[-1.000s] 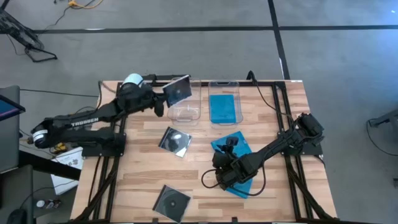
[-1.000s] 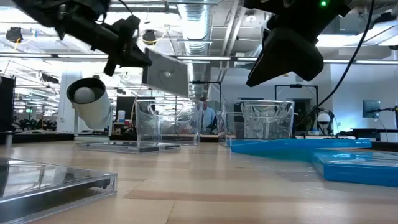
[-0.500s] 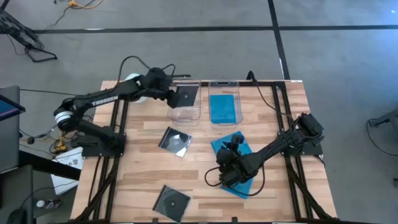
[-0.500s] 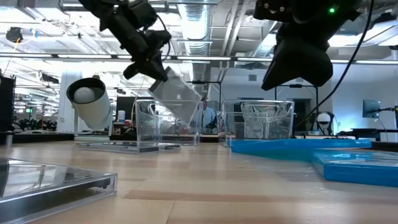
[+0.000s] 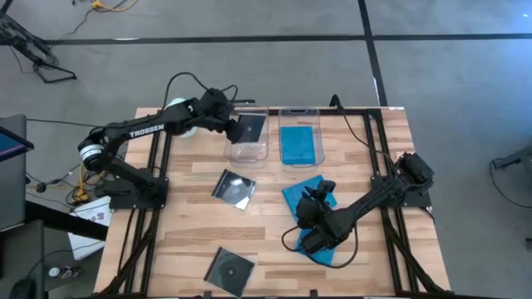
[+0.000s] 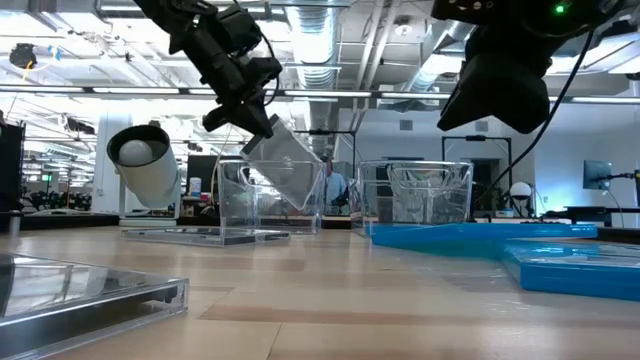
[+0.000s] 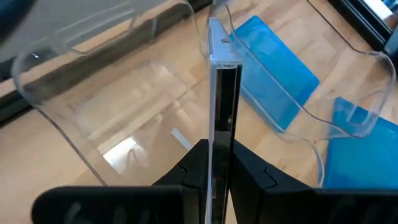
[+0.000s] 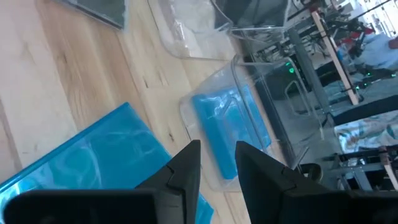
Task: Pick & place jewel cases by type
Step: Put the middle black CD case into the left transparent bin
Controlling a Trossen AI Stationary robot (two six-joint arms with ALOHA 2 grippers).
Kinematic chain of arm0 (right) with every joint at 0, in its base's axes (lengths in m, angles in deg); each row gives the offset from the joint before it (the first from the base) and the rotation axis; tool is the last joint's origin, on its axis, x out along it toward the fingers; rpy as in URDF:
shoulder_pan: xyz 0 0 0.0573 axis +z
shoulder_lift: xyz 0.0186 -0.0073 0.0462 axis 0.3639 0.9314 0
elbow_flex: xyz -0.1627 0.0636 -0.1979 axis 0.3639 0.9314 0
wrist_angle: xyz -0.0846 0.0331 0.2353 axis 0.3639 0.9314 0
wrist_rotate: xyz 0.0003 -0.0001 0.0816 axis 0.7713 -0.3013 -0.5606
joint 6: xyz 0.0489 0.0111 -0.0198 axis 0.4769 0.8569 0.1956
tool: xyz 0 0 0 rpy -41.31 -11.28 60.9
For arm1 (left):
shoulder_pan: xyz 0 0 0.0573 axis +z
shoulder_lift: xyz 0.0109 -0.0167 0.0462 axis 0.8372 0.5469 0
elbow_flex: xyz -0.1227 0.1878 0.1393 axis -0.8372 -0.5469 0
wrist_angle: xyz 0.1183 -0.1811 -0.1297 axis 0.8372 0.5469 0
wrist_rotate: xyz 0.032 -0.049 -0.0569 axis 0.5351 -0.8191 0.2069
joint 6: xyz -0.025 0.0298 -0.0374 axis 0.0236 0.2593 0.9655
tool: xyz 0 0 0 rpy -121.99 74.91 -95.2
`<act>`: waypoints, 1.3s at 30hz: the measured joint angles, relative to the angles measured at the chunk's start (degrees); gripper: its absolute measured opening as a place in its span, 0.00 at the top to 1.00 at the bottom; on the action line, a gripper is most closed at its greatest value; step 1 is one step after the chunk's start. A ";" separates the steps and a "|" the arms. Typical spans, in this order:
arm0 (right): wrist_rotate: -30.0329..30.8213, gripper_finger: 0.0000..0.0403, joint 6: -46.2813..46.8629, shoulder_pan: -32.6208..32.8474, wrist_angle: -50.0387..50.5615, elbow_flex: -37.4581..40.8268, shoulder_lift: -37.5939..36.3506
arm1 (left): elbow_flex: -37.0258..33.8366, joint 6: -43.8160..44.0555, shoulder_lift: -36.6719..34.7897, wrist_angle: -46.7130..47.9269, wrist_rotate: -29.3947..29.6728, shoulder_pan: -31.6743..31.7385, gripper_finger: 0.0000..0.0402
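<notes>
The clear case [image 5: 250, 128] hangs tilted over the empty tub [image 5: 247, 137], pinched edge-on by the left tool [image 5: 232, 126], seemingly to slot in, while the right tool [image 5: 318, 193], slightly parted, hovers over blue cases [image 5: 309, 216]

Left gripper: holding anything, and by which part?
Yes: the left gripper pinches a clear/black jewel case by one edge, above the clear tub.

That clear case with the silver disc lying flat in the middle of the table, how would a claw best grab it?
The clear square plastic case with the silver disc lies flat and thin on the wooden table. Probably best to come in low from the side and pinch one edge across its thickness, since only its rims give the claw fingers any purchase.
</notes>
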 joint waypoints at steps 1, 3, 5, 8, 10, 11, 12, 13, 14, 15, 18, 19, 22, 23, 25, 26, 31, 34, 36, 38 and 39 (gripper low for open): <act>0.00 0.76 0.02 -0.03 0.03 0.00 0.00 | 0.00 0.05 0.05 0.51 -0.55 0.22 0.91; 0.02 0.76 0.06 -0.05 0.00 0.00 0.00 | 0.00 0.64 0.42 1.43 -1.98 0.96 0.91; 0.00 0.76 0.07 -0.05 -0.02 0.00 0.00 | 0.00 1.62 0.48 2.67 -3.03 1.57 0.91; -0.01 0.76 0.07 -0.05 -0.04 0.00 0.00 | 0.00 2.65 0.46 2.77 -3.34 1.88 0.91; -0.01 0.76 0.07 -0.05 -0.04 0.00 0.00 | 0.00 3.45 0.46 2.78 -4.36 2.06 0.91; -0.02 0.76 0.07 -0.05 -0.05 0.00 0.00 | 0.00 3.70 0.46 2.74 -4.84 2.07 0.91; -0.02 0.76 0.07 -0.05 -0.05 0.00 0.00 | 0.00 3.98 0.58 2.74 -5.10 2.10 0.91; -0.02 0.76 0.07 -0.05 -0.05 0.00 0.00 | 0.02 4.38 1.01 2.55 -5.39 2.07 0.91; -0.02 0.76 0.07 -0.05 -0.07 0.00 0.00 | 0.02 4.74 1.38 2.61 -5.83 1.95 0.91; -0.03 0.76 0.07 -0.05 -0.07 0.00 0.00 | -0.01 4.92 1.59 3.38 -5.83 1.97 0.91; -0.17 0.76 0.07 -0.03 -0.12 0.00 0.00 | 0.00 5.29 3.38 2.76 -5.81 1.49 0.91; -0.18 0.76 0.07 0.03 -0.17 0.00 0.00 | 0.00 5.43 3.95 2.90 -5.77 1.47 0.91; -0.24 0.76 0.10 0.09 -0.16 0.00 0.00 | 0.00 5.76 5.34 1.22 -6.23 1.23 0.90; -0.24 0.76 0.10 0.12 -0.19 0.00 0.00 | 0.00 5.85 5.80 0.99 -6.25 1.21 0.89; -0.24 0.76 0.10 0.06 -0.20 0.00 0.00 | 0.00 5.96 6.46 0.62 -6.30 1.14 0.87; -0.24 0.76 0.10 0.06 -0.20 0.00 0.00 | 0.00 5.96 6.72 0.07 -6.29 1.11 0.86; -0.23 0.76 0.07 0.06 -0.19 0.00 0.00 | 0.00 5.39 6.84 0.22 -5.59 1.01 0.81; -0.24 0.76 0.07 0.06 -0.21 0.00 0.00 | 0.00 5.13 6.84 0.30 -5.63 1.03 0.77; -0.24 0.76 0.07 0.06 -0.23 0.00 0.00 | 0.00 4.80 6.84 0.35 -5.55 1.03 0.74; -0.24 0.76 0.07 0.06 -0.27 0.00 0.00 | 0.00 4.65 6.84 0.35 -5.32 1.03 0.70; -0.25 0.76 0.07 0.06 -0.26 0.00 0.00 | 0.00 4.63 6.84 0.37 -5.05 1.03 0.69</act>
